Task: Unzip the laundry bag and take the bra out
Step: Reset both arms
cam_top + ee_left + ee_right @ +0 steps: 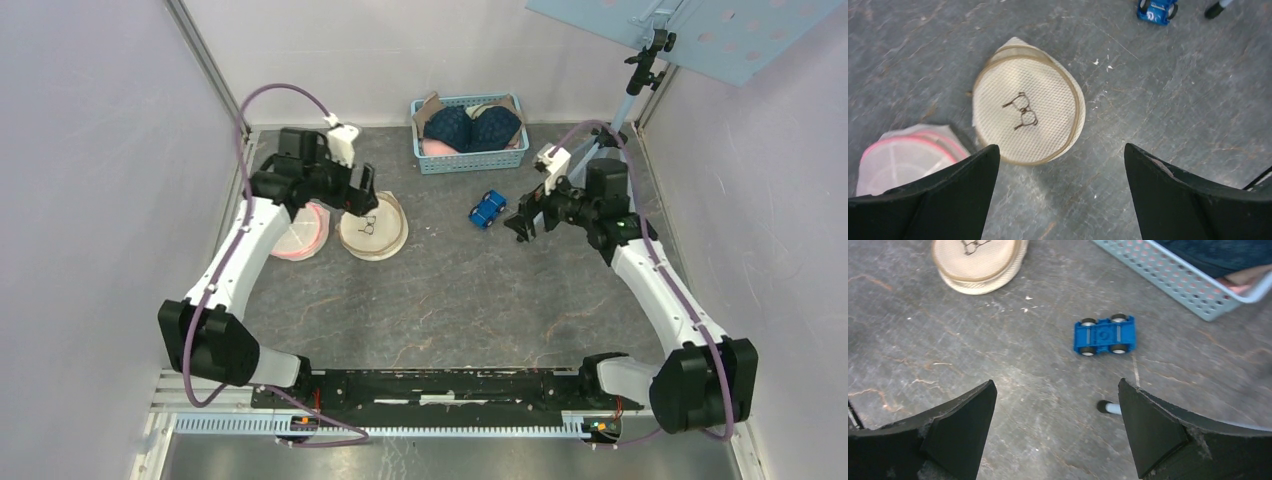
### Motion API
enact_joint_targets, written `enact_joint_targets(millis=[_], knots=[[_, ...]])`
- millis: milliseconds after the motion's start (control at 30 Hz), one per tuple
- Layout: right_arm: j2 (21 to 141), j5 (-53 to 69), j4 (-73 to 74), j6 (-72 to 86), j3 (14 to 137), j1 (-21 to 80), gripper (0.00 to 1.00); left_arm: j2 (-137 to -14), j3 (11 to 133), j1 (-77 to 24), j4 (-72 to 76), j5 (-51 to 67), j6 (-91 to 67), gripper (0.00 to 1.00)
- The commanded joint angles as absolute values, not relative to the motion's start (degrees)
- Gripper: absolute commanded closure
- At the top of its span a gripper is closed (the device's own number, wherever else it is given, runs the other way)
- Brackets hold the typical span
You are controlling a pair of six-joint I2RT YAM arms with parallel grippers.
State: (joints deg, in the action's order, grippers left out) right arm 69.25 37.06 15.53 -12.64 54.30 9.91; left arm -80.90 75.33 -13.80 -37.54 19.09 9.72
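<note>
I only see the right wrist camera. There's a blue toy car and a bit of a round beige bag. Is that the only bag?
Observer: No. A second round bag with a pink rim lies just left of the beige bag, partly under the left arm.
Operator: Where's the other robot hand?
Observer: The left gripper hangs above the beige bag, jaws wide open, holding nothing.
Operator: What's in that basket? I only see its corner.
Observer: The blue basket at the far edge holds a dark blue bra, both cups showing, and something pink.
</note>
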Motion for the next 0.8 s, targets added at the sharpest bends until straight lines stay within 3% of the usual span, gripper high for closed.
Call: enact_joint_targets(millis=[0,267,767], knots=[[65.3,36.0,16.3,-13.6,53.6,5.5,0.02,-77.7,79.0,-5.4,-45.4,28.1,5.9,0.00],[61.8,38.0,16.6,-13.1,46.2,-4.8,0.02,-77.9,73.3,5.2,-48.6,30.2,7.9,0.00],[63.6,36.8,12.0,-13.8,38.8,-9.1,0.02,-79.1,66.9,6.4,-42.5,29.4,4.7,0.00]])
